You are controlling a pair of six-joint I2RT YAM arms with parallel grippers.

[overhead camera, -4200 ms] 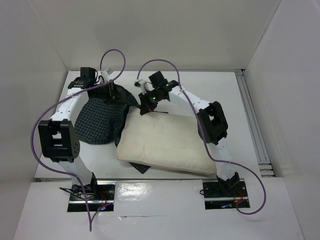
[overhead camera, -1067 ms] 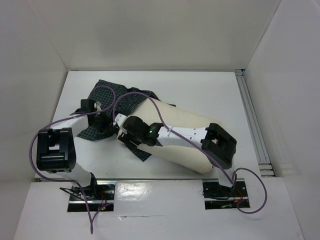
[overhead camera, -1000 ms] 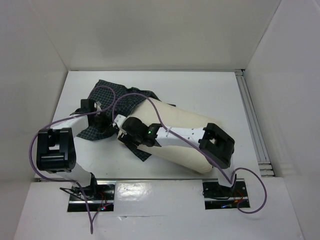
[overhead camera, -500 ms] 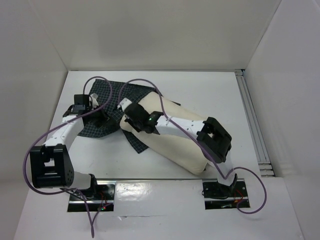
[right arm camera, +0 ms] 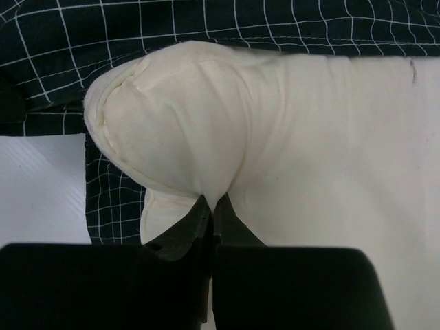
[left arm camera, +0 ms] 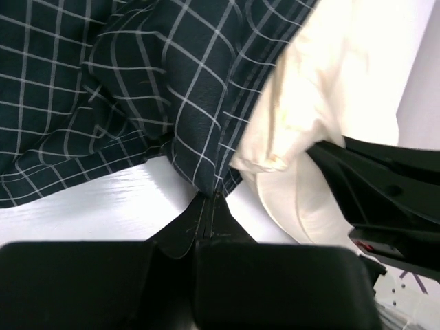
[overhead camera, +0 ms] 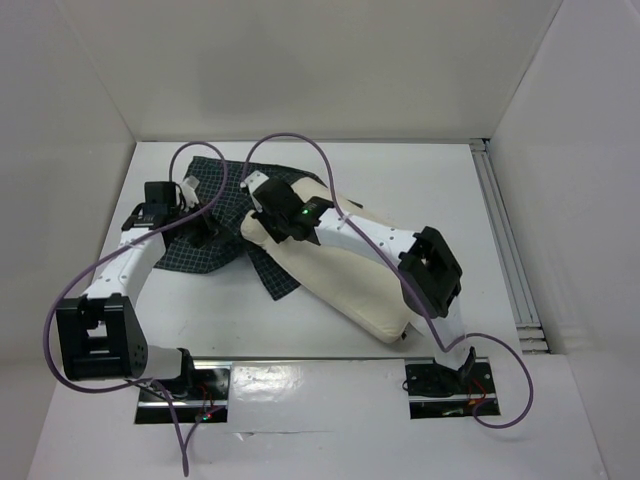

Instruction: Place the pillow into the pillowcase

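1. The pillow (right arm camera: 275, 124) bulges its rounded corner just ahead of the right gripper (right arm camera: 213, 205), whose jaws pinch a fold of its cream cloth.
2. The pillowcase (left arm camera: 137, 89) spreads ahead of the left gripper (left arm camera: 210, 206), which is clamped tight on its hem, with the pillow to its right.
3. Both lie on the white table (overhead camera: 420, 190).

Both arms are white tubes joined by blocky black motor housings. The left arm (overhead camera: 130, 262) runs up the left of the overhead frame, the right arm (overhead camera: 365, 238) across its centre. A thin purple cable (overhead camera: 290, 137) loops above each. A small green light (overhead camera: 303, 213) glows on the right wrist. Each base sits on a shiny metal plate (overhead camera: 215, 385) with red and black wires. Left gripper (left arm camera: 208, 197) and right gripper (right arm camera: 212, 201) look alike — two matte black fingers tapering to narrow tips.
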